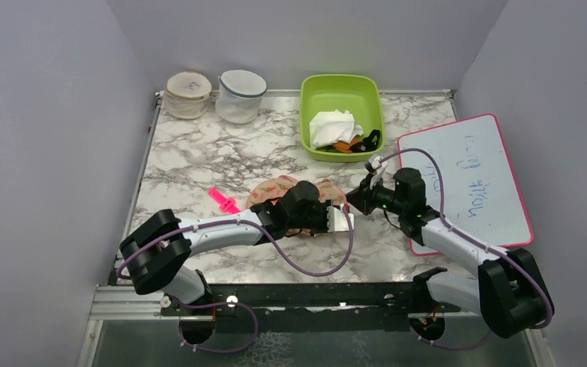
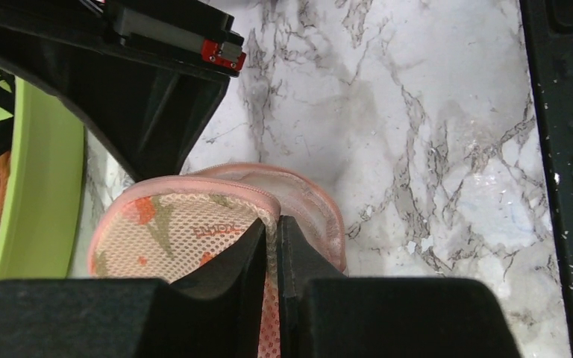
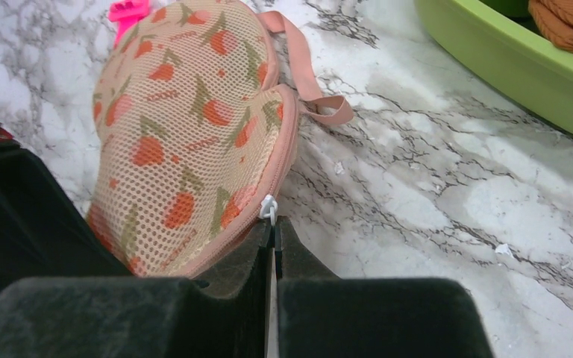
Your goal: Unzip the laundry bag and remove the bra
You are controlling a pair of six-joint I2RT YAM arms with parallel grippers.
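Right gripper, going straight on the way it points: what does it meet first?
The laundry bag: the right gripper is shut on its white zip pull, and the case's pink zip edging lies straight ahead. Beyond it, probably the strap loop; depth unclear.

The work area is enclosed on three sides by plain, matt, pale grey panels: a left wall, a back wall and a right wall. The desk is finished in a white marble pattern with grey veining. An aluminium rail and a black mounting plate are fitted along its near edge. Illumination is even and diffuse, and only soft shadows are cast. A dark surface is seen below the rail; its nature cannot be determined.
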